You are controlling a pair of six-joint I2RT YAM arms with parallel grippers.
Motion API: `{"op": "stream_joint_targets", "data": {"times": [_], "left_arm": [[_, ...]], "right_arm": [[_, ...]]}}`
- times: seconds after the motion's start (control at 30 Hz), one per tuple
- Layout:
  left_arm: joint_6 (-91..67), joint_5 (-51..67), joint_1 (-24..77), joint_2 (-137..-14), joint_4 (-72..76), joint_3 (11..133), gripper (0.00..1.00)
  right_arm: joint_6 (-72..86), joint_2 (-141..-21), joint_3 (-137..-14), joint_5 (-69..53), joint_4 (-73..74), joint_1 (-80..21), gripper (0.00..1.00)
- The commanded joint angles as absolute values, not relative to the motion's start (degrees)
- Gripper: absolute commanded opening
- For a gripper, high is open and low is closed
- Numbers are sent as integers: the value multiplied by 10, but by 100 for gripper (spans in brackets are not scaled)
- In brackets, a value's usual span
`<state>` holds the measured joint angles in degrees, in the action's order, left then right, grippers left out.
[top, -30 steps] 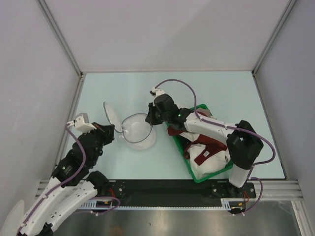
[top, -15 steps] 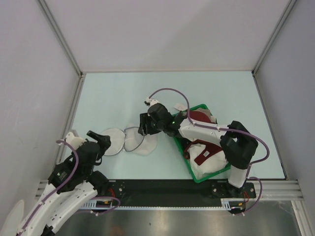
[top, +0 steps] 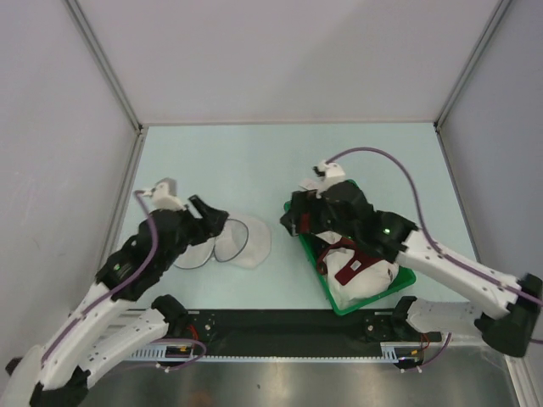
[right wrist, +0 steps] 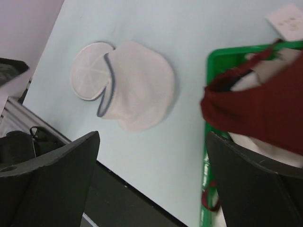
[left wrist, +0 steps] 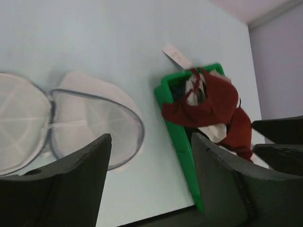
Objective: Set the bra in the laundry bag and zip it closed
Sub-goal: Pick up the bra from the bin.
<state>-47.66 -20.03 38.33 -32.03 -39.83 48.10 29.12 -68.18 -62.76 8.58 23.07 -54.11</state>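
Observation:
The laundry bag [top: 227,242] lies opened out on the table, its two white mesh halves side by side with a dark zipper rim; it also shows as the laundry bag [left wrist: 90,123] and the laundry bag [right wrist: 137,90]. The maroon bra [left wrist: 208,101] is draped over clothes in the green basket, one edge hanging over the rim; part of the bra [top: 344,270] shows under my right arm. My left gripper [top: 210,220] hovers over the bag's left half, open and empty. My right gripper [top: 293,219] is over the basket's left corner, open and empty.
The green basket [top: 373,298] stands at the front right, holding white garments [top: 365,284]. A small white card [left wrist: 176,55] lies on the table by its far corner. Grey walls close in the left, back and right.
Both grippers opened and let go of the bag, which dropped flat and open. The right arm drew back right over the basket. The left gripper dipped toward the front, then returned over the bag.

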Motion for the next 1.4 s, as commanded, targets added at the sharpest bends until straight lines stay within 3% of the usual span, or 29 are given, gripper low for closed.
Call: {"op": "stream_joint_targets", "data": {"times": [0.0,0.1,0.2,0.47,0.83,1.03,1.37], "left_arm": [[-400,-84,478,-450,-240,519,73],[-351,-173,594,-569,-223,569,73],[-281,-250,669,-706,-228,673,66],[-148,-337,711,-956,-238,816,67],[-79,-368,708,-991,-193,776,54],[-63,-316,685,-994,-147,757,46],[-46,-265,654,-1021,-112,756,43]], "right_arm": [[325,-556,-567,154,312,-498,100],[357,-510,-541,184,371,-471,100],[408,-462,-519,217,423,-434,100],[469,-370,-451,248,502,-354,100],[485,-329,-448,241,536,-311,100],[499,-349,-454,236,549,-308,100],[507,-360,-475,233,574,-304,100]]}}
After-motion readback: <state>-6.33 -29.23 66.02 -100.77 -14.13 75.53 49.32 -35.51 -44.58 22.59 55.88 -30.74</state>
